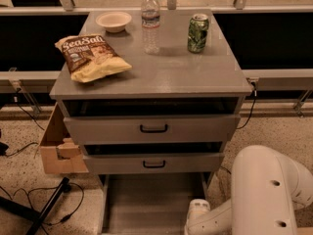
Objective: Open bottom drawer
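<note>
The bottom drawer (146, 202) stands pulled far out, its plain grey tray bare. The gripper is seemingly hidden beyond the lower edge.

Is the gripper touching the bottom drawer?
Cannot tell. The camera view cuts off the gripper at the lower edge, below the arm, beside the open bottom drawer.

High front view, claw below frame
</note>
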Robot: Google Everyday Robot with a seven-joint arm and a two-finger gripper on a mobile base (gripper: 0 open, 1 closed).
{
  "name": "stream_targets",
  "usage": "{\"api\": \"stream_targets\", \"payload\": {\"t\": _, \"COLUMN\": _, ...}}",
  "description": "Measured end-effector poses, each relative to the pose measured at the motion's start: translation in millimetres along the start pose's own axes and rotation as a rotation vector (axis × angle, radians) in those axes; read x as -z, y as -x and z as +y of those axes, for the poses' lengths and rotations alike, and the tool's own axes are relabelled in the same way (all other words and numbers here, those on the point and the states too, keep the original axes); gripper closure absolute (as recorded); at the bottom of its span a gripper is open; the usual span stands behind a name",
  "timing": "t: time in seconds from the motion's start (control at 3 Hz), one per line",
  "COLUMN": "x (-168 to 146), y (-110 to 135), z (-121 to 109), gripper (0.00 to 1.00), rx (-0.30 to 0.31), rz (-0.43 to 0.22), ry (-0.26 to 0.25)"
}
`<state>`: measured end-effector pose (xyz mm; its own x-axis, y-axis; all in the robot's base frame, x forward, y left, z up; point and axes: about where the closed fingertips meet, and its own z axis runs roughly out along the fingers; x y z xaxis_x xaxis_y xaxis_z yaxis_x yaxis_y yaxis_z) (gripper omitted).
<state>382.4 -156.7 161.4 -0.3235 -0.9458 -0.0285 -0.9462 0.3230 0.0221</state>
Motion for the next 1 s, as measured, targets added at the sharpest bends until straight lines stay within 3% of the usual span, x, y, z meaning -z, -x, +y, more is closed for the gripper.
{"api": "stream_targets", "payload": {"t": 1.0, "x": 2.7, "y": -2.6, "z": 12.8, "gripper": 1.0, "rx": -0.019, "rz": 0.012, "ry": -0.006}}
